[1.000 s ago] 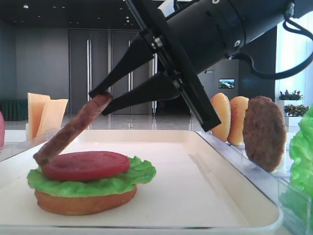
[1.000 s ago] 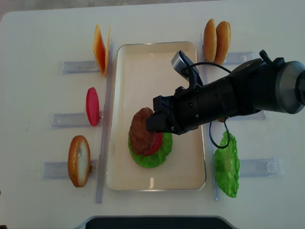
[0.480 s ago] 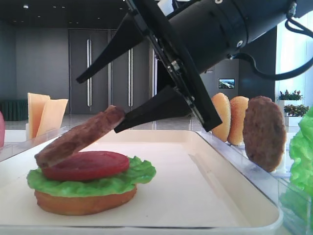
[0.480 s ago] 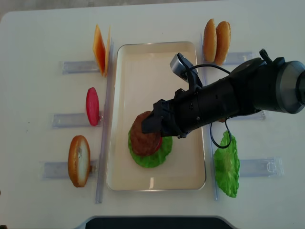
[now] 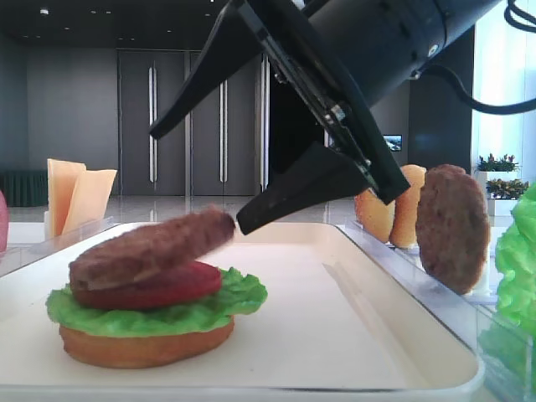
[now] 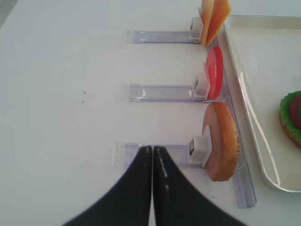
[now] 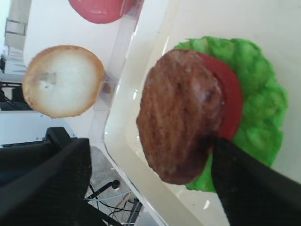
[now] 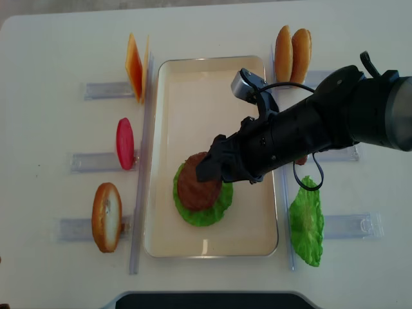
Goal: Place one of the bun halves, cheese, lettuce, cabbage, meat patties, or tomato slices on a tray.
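Note:
A dark brown meat patty [image 5: 151,249] lies slightly tilted on a red tomato slice [image 5: 172,289], over lettuce [image 5: 159,316] and a bun half [image 5: 146,346], on the cream tray [image 5: 335,335]. My right gripper [image 5: 198,180] stands open over the stack, and its lower finger's tip sits right at the patty's raised edge. From above, the right gripper [image 8: 209,168] hangs over the patty [image 8: 193,188]. In the right wrist view the patty [image 7: 181,113] lies free between wide-spread fingers [image 7: 42,183]. My left gripper [image 6: 152,149] is shut and empty, left of a holder's bun half [image 6: 221,148].
Clear holders flank the tray [image 8: 193,84]. On the left they hold cheese [image 8: 136,64], a tomato slice [image 8: 125,143] and a bun half [image 8: 106,215]. On the right are two bun halves [image 8: 293,55], a spare patty [image 5: 452,226] and a lettuce leaf [image 8: 306,222].
My right gripper opened wide and let go of the patty. The patty dropped from a steep tilt to lie nearly flat on the tomato slice. The left gripper stayed still.

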`<state>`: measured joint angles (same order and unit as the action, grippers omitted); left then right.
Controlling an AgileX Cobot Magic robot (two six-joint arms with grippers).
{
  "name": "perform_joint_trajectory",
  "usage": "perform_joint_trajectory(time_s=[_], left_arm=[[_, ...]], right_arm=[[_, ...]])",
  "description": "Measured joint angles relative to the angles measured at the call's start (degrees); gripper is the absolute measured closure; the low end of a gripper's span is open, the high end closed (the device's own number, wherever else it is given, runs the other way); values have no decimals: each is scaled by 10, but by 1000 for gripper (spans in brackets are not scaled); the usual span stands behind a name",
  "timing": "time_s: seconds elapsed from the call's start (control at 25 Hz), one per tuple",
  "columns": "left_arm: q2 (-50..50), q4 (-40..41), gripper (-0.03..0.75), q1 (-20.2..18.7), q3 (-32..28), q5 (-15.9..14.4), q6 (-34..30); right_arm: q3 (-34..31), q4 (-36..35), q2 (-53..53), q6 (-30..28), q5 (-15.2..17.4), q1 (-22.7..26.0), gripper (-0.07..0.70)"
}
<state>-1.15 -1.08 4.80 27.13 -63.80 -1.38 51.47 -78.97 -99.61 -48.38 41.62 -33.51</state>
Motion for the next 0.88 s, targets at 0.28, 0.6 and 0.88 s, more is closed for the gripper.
perform_joint_trajectory(time_s=[0.28, 0.6, 0.88], left_arm=[[0, 0, 719, 0, 0, 0, 0], [0, 0, 719, 0, 0, 0, 0], [0, 0, 719, 0, 0, 0, 0]], right_arm=[[26, 103, 2, 86, 0, 0, 95], [65, 186, 52, 158, 6, 0, 95], [141, 441, 79, 357, 40, 0, 95]])
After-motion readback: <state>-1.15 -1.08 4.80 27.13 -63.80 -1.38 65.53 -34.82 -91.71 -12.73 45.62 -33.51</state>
